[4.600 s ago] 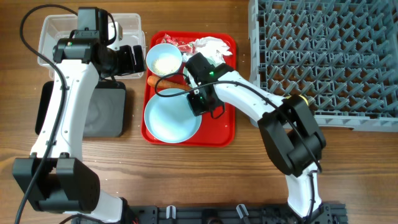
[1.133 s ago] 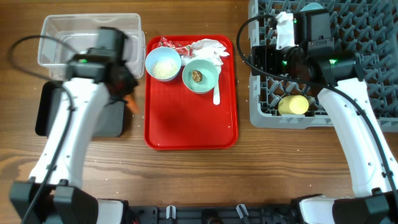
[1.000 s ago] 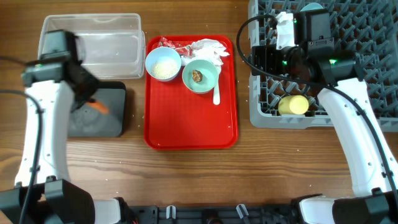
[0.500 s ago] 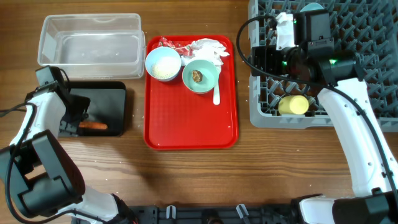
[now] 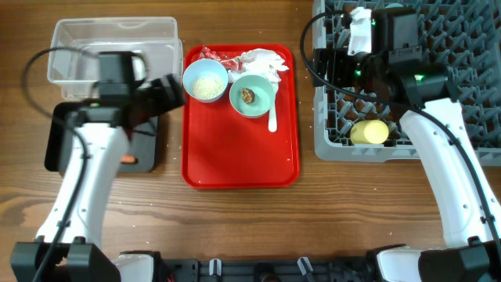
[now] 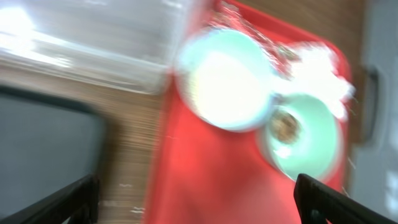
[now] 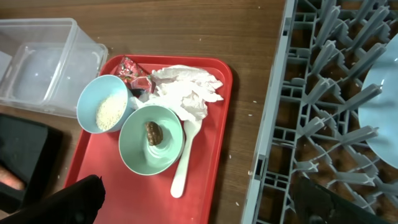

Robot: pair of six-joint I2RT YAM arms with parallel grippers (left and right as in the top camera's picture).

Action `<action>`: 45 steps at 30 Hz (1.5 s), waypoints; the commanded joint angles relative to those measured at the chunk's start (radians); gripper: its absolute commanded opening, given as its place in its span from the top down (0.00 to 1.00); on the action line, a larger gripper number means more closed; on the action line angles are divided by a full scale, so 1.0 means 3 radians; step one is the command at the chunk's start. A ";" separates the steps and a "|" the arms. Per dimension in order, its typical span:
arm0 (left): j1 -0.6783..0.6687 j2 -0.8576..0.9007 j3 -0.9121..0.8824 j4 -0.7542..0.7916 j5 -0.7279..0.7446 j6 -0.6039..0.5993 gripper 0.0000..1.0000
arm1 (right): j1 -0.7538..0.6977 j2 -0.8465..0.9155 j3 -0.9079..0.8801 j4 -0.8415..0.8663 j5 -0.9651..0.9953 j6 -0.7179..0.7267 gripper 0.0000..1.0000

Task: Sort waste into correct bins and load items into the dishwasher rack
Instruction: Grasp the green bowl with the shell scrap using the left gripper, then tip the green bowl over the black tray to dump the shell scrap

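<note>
**Overhead.** On the bench [image 5: 235, 227], mid-frame: red tray [image 5: 239, 157]. Along its top edge are the rice bowl [image 5: 206, 80], lump bowl [image 5: 252, 95], spoon [image 5: 272, 119] just right of that bowl, tissue [image 5: 262, 61] and wrapper [image 5: 210, 53]. Upper left: tub [image 5: 74, 35]. Below it is the black tray [image 5: 56, 145], with the carrot [image 5: 129, 160] inside, partly under the arm. Right: rack [image 5: 462, 86], with the cup [image 5: 369, 131] in its lower-left corner.

**Left wrist.** Blurred; the left end effector [image 6: 196, 199] is spread wide and empty, with the rice bowl at upper centre.

**Right wrist.** The right end effector [image 7: 205, 202] is spread and empty. The plate [image 7: 382, 106] stands among pegs at the right edge.

**Handling.** The rice bowl is probably light, rigid and smooth: pinch the rim and keep it level, since the loose grains spill. The tissue is soft: pinch a raised fold.
</note>
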 commanded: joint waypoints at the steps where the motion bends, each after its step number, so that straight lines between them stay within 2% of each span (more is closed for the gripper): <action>1: -0.0514 0.0132 0.0060 0.0259 -0.0058 0.0024 0.05 | 0.0008 0.0015 0.0008 0.0010 -0.0126 0.0061 0.00; 5: -0.0846 0.0591 0.0084 0.0525 -0.0057 -0.0051 0.06 | 0.0008 0.0015 0.0008 -0.0032 -0.0156 0.0061 0.00; 8: -0.1033 0.1064 0.0455 0.0378 0.0020 0.0001 0.06 | 0.0008 0.0015 0.0008 -0.0039 -0.0156 0.0062 0.00; 11: -0.1205 0.1470 0.1279 -0.0303 -0.0009 0.0304 0.09 | 0.0008 0.0015 0.0008 -0.0053 -0.0156 0.0060 0.00; 13: -0.1335 0.1591 0.1634 -0.0546 -0.0051 0.0504 0.11 | 0.0008 0.0015 0.0008 -0.0052 -0.0155 0.0061 0.00; 16: -0.1518 0.1663 0.1698 -0.0573 -0.0251 0.0758 0.12 | 0.0008 0.0015 0.0008 -0.0056 -0.0155 0.0058 0.00; 19: -0.1717 0.2032 0.1696 -0.0532 -0.0486 0.1191 0.15 | 0.0008 0.0015 0.0008 -0.0086 -0.0155 0.0047 0.00; 20: -0.1754 0.2138 0.1696 -0.0497 -0.0554 0.1199 0.18 | 0.0008 0.0015 0.0008 -0.0100 -0.0154 0.0043 0.00; 23: -0.1834 0.2332 0.1696 -0.0449 -0.0558 0.1195 0.27 | 0.0008 0.0015 0.0008 -0.0126 -0.0154 0.0034 0.00; 25: -0.1849 0.2365 0.1696 -0.0421 -0.0558 0.1189 0.40 | 0.0008 0.0015 0.0008 -0.0125 -0.0154 0.0033 0.00; 28: -0.1849 0.2385 0.1695 -0.0418 -0.0558 0.1170 0.60 | 0.0008 0.0015 0.0008 -0.0126 -0.0154 0.0032 0.00; 31: -0.1849 0.2385 0.1696 -0.0421 -0.0561 0.1142 0.91 | 0.0008 0.0015 0.0008 -0.0126 -0.0154 0.0033 0.00; 32: -0.1849 0.2380 0.1696 -0.0422 -0.0566 0.1091 0.96 | 0.0008 0.0015 0.0008 -0.0126 -0.0154 0.0032 0.00; 35: -0.1826 0.2253 0.1718 -0.0477 -0.0608 0.0843 0.96 | 0.0008 0.0015 0.0008 -0.0128 -0.0154 0.0025 0.00; 40: -0.1818 0.1643 0.1801 -0.0778 -0.0488 0.0337 0.96 | 0.0008 0.0015 0.0008 -0.0126 -0.0154 0.0025 0.00; 43: -0.1691 0.1254 0.1799 -0.1133 -0.0493 0.0161 0.96 | 0.0008 0.0015 0.0008 -0.0127 -0.0154 0.0024 0.00; 45: -0.1455 0.1105 0.1799 -0.1507 -0.0486 -0.0014 0.96 | 0.0008 0.0015 0.0008 -0.0123 -0.0141 0.0019 0.00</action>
